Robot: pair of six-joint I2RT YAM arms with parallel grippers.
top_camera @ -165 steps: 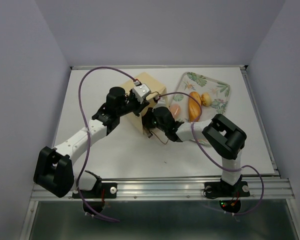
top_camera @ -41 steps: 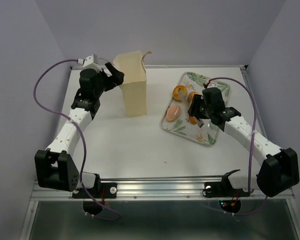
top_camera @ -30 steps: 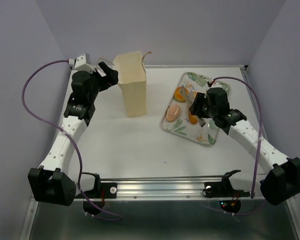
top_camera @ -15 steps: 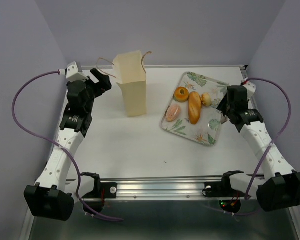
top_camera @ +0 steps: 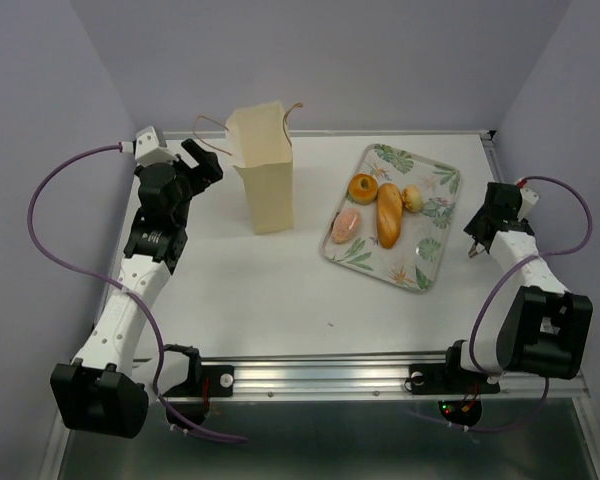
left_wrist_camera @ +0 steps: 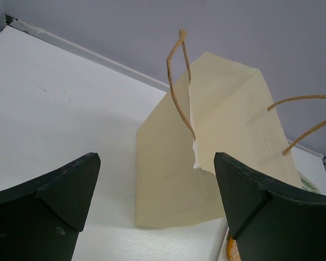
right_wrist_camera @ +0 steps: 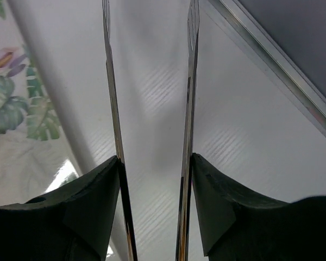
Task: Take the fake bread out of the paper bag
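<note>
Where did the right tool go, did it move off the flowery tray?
Yes. The right tool moved rightward, from over the floral tray to above the table beside the tray's right edge.

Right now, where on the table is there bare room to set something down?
Widest bare patch: the table in front, between the bag, the tray and the near edge. A narrower lane runs between bag and tray. The tray is crowded with bread.

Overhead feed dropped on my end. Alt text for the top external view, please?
Four fake bread pieces lie on the floral tray, right of the upright paper bag. The left hand is open beside the bag's left side, not touching it; the right hand holds metal tongs near the right edge of the table.
</note>
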